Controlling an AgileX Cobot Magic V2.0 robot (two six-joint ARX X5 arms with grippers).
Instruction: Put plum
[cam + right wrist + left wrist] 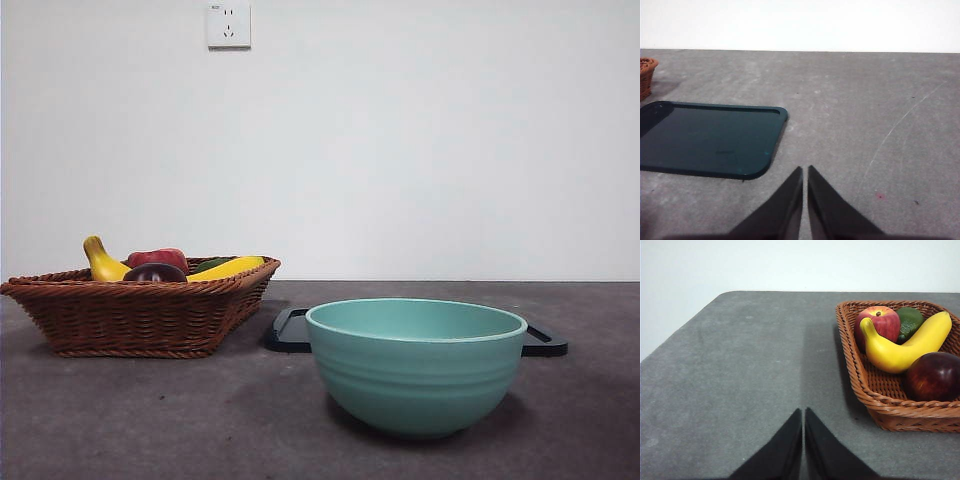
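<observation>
front view: you have a wicker basket (140,315) at 9 o'clock holding the plum (155,273), banana (104,263) and red apple (158,258); teal bowl (416,364) at 5 o'clock, dark tray (290,332) behind it. wall socket (228,24) at 11 o'clock, no legible writing.
left wrist view: left gripper (803,415) clenched, empty, above bare table (740,370); plum in the basket, touching the banana.
right wrist view: right gripper (805,172) clenched, empty, near the tray.

The front camera sits low, level across the table, close to the bowl (416,365), facing the wall; the left wrist camera looks down beside the basket (860,375); the right overlooks the tray (705,140); all three show the basket.
</observation>
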